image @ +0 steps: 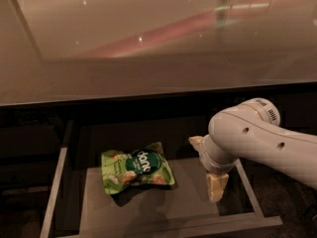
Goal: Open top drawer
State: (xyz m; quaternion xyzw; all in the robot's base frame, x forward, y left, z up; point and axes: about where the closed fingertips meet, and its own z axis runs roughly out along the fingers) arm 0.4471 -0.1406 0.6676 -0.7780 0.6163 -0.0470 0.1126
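Top drawer (56, 181) stands pulled well out from under the bench (148, 58), so we read the task as essentially done. Its pale grey rim runs down the left side and across the front at the bottom of the view. The inside is shallow and grey, and the back is lost in shadow under the bench edge. We don't see the front panel or handle from this angle.

End effector (207, 166) sits inside the drawer's right half, above the floor and close to the right rim. The white arm (262, 138) reaches in from the right. We see two pale fingertips (217, 187) set apart with nothing between them, so it looks spread wide and empty, though the wrist hides part of the gap. It is just short of the front edge, so we judge it isn't pulling.

A green snack bag (137, 169) lies flat on the drawer floor, left of the end effector and apart from it. It's a bystander to this task.
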